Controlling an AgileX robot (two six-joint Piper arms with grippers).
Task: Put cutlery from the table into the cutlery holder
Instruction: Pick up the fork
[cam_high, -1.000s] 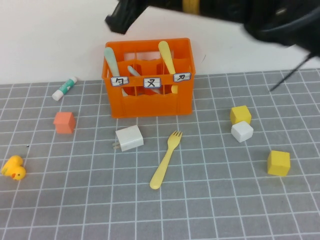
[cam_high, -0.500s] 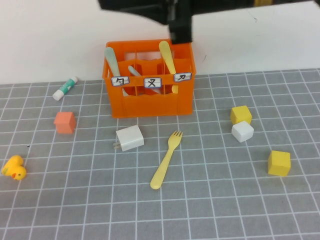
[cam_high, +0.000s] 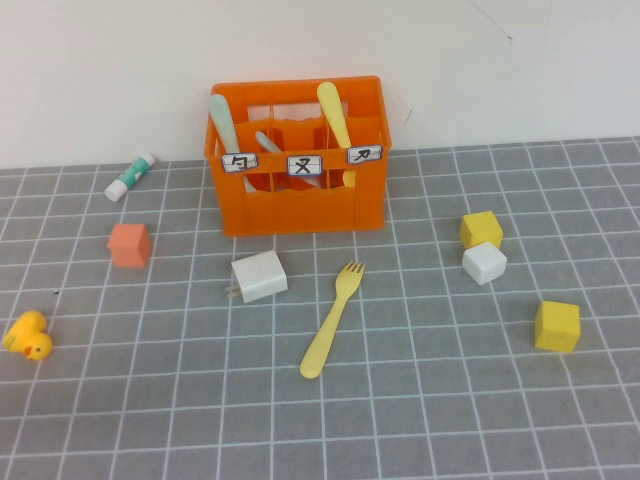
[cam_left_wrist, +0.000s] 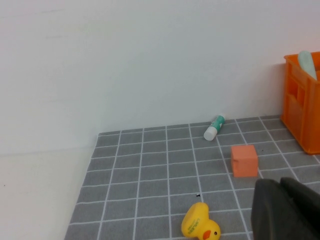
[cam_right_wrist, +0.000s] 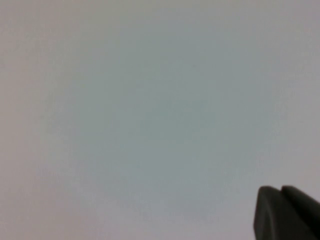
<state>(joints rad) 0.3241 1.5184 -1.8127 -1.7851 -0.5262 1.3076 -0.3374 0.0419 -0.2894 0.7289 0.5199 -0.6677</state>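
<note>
Grey gridded table (cam_high: 520, 420) under a plain white wall. Left gripper (cam_left_wrist: 287, 210): only a dark corner of it shows in the left wrist view, at the picture's lower right; cannot tell how far it is parted or whether it carries anything. Right gripper (cam_right_wrist: 287, 212): likewise a dark corner against blank wall in the right wrist view, so it is raised and aimed off the table; state cannot be told. Neither arm appears in the high view.

Outward: yellow fork (cam_high: 332, 319) lies flat at centre, tines toward 1 o'clock, handle toward 7 o'clock, just beside a white charger block (cam_high: 259, 276) at its 10 o'clock. Cutlery holder (cam_high: 297, 205) stands at 12 o'clock from the fork, already carrying the mint spoon (cam_high: 221, 122), grey utensil (cam_high: 268, 142) and yellow knife (cam_high: 333, 110).

Handling (judgement): the fork looks light, stiff, smooth plastic, lying low on the mat; pinch across the narrow mid-handle, expect slip.

Views: the high view alone shows the fork; the left wrist view shows only the rubber duck (cam_left_wrist: 200, 223), orange cube (cam_left_wrist: 244, 160), tube (cam_left_wrist: 214, 127) and a holder corner.
</note>
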